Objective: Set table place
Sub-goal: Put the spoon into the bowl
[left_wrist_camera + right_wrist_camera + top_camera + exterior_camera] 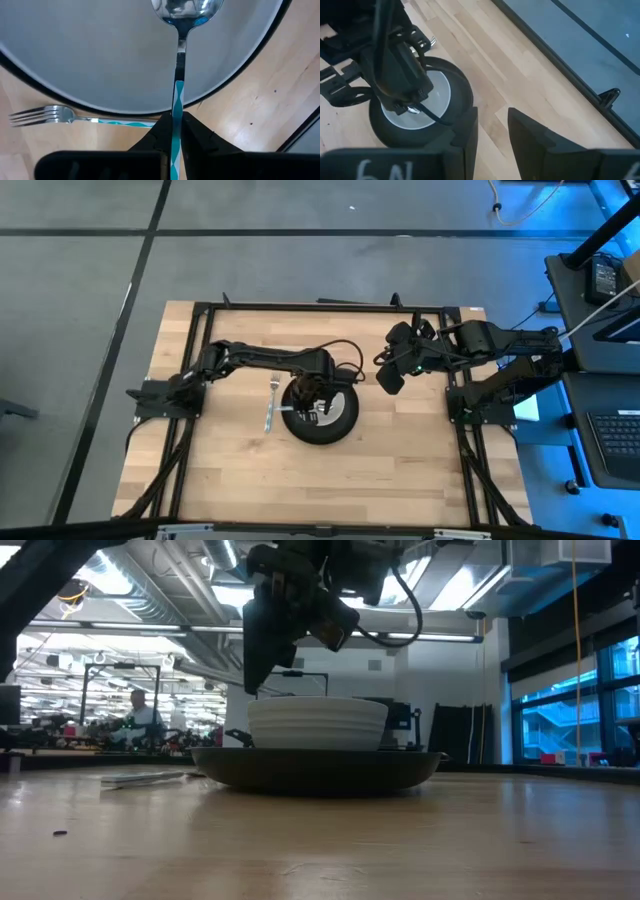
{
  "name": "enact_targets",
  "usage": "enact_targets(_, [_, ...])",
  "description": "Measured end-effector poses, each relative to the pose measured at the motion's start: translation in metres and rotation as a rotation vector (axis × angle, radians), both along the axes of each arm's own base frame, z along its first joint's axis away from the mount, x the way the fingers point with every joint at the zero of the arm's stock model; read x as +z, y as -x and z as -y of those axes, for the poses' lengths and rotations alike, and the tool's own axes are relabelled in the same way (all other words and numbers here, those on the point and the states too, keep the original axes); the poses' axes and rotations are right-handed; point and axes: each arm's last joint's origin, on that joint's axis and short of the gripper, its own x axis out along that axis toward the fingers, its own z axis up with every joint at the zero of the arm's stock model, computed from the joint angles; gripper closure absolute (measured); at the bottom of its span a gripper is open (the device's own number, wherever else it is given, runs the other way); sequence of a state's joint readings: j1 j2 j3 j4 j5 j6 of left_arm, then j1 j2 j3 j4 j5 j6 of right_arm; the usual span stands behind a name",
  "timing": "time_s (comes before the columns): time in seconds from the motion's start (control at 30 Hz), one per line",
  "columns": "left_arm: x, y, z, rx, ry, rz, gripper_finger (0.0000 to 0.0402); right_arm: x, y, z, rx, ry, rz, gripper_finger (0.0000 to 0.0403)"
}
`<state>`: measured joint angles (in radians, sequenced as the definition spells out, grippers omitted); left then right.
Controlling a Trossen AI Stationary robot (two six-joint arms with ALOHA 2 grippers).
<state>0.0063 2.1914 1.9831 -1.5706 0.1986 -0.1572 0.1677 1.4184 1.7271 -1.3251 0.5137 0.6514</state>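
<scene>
A white bowl [318, 723] stands on a matte black round plate [315, 768] in the middle of the wood table [400, 470]. A fork [272, 406] with a pale blue handle lies flat on the table just left of the plate; it also shows in the left wrist view [50, 116]. My left gripper [312, 395] is above the bowl, shut on a spoon [184, 12] whose bowl end is over the white bowl's inside [100, 55]. My right gripper [390, 376] is open and empty, off the plate's far right side. My left gripper pinches the spoon's pale blue handle [178, 97] between its two fingers. The fingers come from above, pointing down, and stand across the handle. The spoon reaches out sideways from the fingertips [200, 132], its bowl end inside the white bowl's rim; I cannot tell whether it touches the bowl.
The table's black frame [320, 307] runs along the far edge, and the arm mounts [160, 395] stand at both sides. Bare wood lies near the plate's near side [320, 480]. A person [138, 710] shows far off in the room behind.
</scene>
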Motion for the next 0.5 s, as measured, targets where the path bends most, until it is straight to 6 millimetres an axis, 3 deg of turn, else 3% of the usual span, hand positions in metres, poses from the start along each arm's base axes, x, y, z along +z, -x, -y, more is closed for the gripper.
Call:
enact_targets(0.33, [0.001,0.001,-0.016,0.062,-0.014,-0.003,0.0385,0.000,0.000,0.000,0.000,0.001,0.000,0.0295])
enact_targets(0.5, [0.001,0.001,-0.025,0.078,-0.016,-0.002,0.0366,0.000,0.000,0.000,0.000,0.001,0.000,0.0295])
